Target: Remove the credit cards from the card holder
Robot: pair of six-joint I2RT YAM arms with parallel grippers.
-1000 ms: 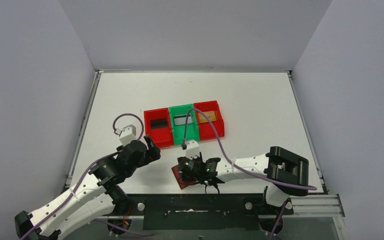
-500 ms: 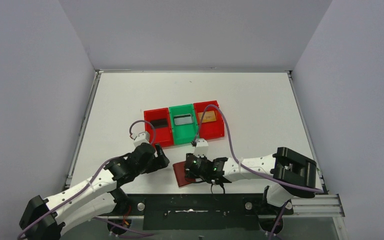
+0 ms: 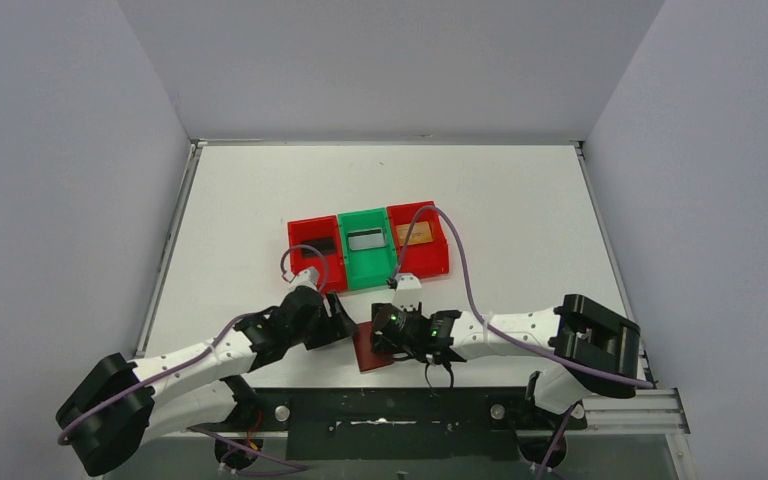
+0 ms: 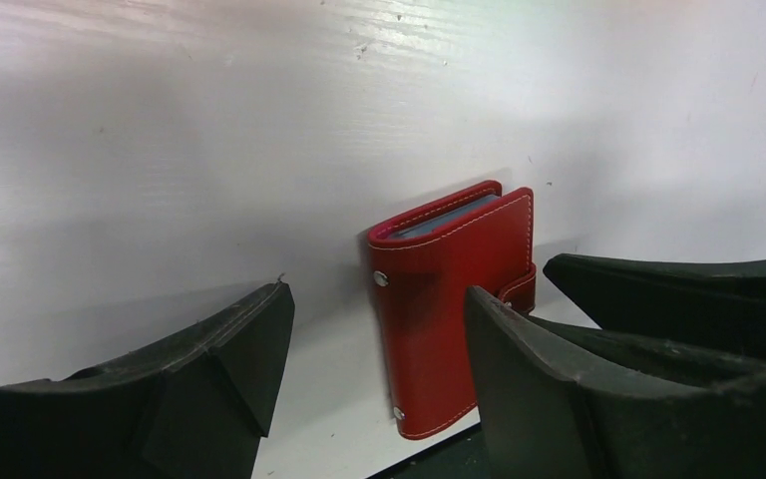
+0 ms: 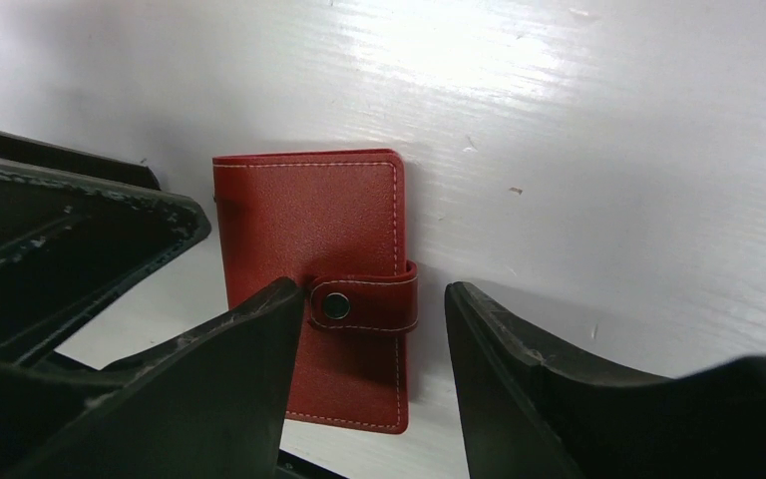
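Obs.: the card holder [image 5: 309, 230] lies flat and snapped shut on the white table [image 3: 520, 220], at the near edge between your two arms.

Your right gripper [image 5: 374, 289] has its jaws apart and holds nothing. It is poised low over the holder with the snap tab [image 5: 364, 304] in the gap. The holder's long axis runs along your line of approach, and the fingers straddle only its tab-side edge.

Your left gripper [image 4: 377, 299] is also spread and empty, just beside the holder's other side. The right is the nearer. I cannot tell whether any finger touches the leather.

There is little room toward the table edge and open surface beyond.

A black card [image 3: 320, 243], a silver card [image 3: 365, 240] and a gold card [image 3: 415, 233] sit in the red and green bins [image 3: 370, 270], so the holder is probably emptied.
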